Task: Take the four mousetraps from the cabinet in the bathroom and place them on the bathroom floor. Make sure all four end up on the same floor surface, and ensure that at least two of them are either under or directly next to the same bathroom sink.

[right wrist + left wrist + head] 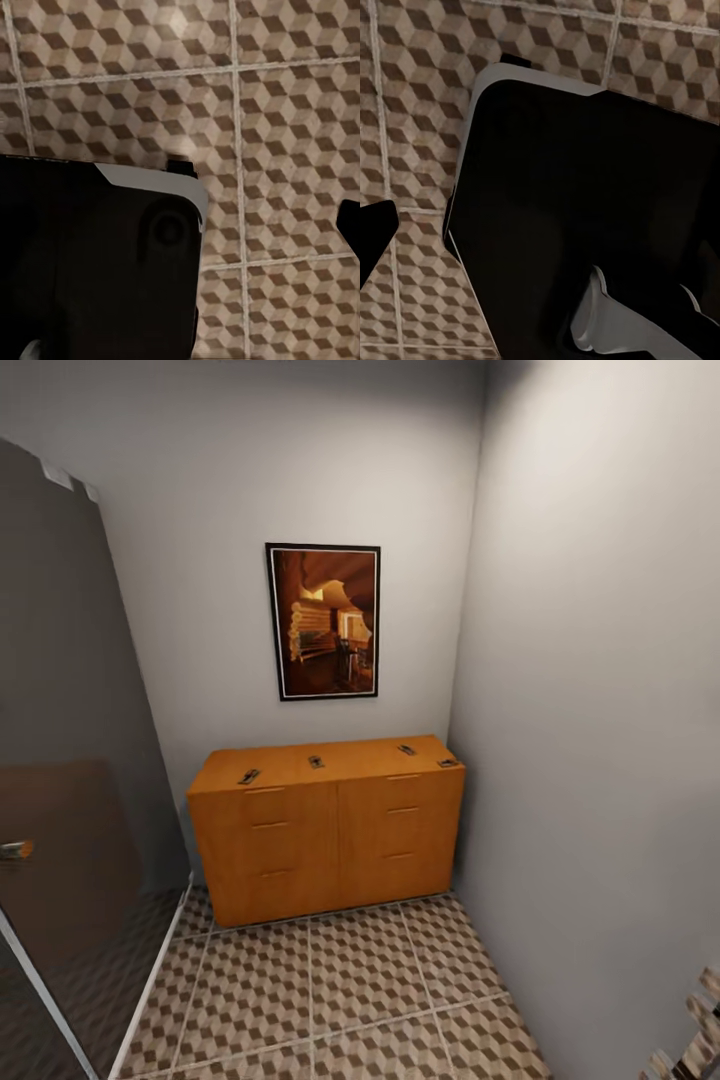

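The orange-brown cabinet stands against the far wall in the head view. Four small mousetraps lie on its top: one at the left front, one at mid-back, one at the right back and one at the right front corner. Cube-pattern bathroom floor stretches in front of it. The sink is out of view. My left gripper and right gripper hang over the floor beside my black base, each showing one dark fingertip at the frame's edge, spread wide, holding nothing.
A glass shower panel closes off the left side, with a white sill along the floor. A grey wall runs close on the right. A framed picture hangs above the cabinet. My black base sits on the tiles.
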Robot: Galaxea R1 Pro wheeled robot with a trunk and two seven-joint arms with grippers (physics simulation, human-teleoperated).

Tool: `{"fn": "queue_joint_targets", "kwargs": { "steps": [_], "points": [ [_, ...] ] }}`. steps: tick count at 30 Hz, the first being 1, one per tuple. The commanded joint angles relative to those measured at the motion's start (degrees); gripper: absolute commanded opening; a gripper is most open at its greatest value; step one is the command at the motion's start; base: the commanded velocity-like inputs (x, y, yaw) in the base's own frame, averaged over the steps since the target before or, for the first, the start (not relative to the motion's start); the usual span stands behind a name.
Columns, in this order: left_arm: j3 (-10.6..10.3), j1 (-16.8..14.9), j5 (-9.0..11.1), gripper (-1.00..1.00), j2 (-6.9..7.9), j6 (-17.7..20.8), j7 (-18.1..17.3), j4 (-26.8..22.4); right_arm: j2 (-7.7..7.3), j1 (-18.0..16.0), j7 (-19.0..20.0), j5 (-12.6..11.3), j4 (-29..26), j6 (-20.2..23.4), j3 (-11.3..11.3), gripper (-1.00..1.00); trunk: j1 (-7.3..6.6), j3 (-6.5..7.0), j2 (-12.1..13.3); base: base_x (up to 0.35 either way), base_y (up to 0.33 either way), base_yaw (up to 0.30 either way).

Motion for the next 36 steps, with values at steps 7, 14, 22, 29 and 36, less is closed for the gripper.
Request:
{"fn": "queue_joint_targets", "kwargs": {
  "steps": [7, 14, 22, 29, 36],
  "points": [
    [0.1, 0.0, 2.0, 1.0, 0.08, 0.3, -0.1, -0.1, -0.05, 0.0, -0.1, 0.7, 0.0, 0.1, 0.0, 1.0, -0.01, -0.39, 0.0, -0.106, 0.169, 0.239],
    [0.0, 0.0, 4.1, 1.0, 0.16, 0.3, -0.1, -0.1, -0.08, 0.0, -0.1, 0.8, 0.0, 0.1, 0.0, 1.0, -0.01, -0.55, 0.0, 0.132, 0.281, 0.234],
    [0.0, 0.0, 4.4, 1.0, 0.17, 0.3, -0.1, -0.1, -0.08, 0.0, 0.0, 0.8, 0.0, 0.1, 0.0, 1.0, -0.01, -0.04, 0.0, 0.263, 0.237, 0.18],
    [-0.1, 0.0, 4.4, 1.0, 0.15, 0.3, -0.1, -0.1, -0.08, 0.0, 0.0, 0.8, 0.0, 0.1, 0.0, 1.0, -0.01, 0.43, 0.0, 0.292, 0.196, 0.157],
    [-0.1, 0.0, 4.3, 1.0, 0.1, 0.3, -0.1, 0.0, -0.08, 0.0, 0.0, 0.8, 0.0, 0.1, 0.0, 1.0, -0.01, 0.6, 0.0, 0.321, 0.064, 0.057]
  ]
}}
